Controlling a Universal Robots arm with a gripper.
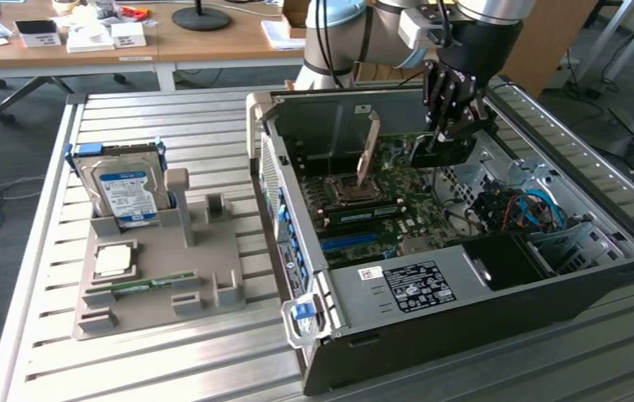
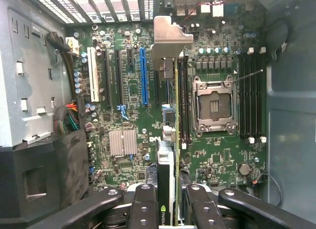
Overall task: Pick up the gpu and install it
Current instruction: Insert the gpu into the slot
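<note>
The gpu (image 2: pixel 167 174) hangs edge-on inside the open computer case (image 1: pixel 462 335), above the motherboard (image 2: pixel 123 91), clamped between the gripper's (image 2: pixel 172 209) fingers. It wants holding upright, with its edge parallel to a long slot (image 2: pixel 143 76). The wrist view reveals that alignment; the exterior view shows the card's height.

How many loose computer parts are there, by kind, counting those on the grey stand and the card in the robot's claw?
hard drive: 1
CPU: 1
RAM stick: 1
gpu: 1
Total: 4
</note>
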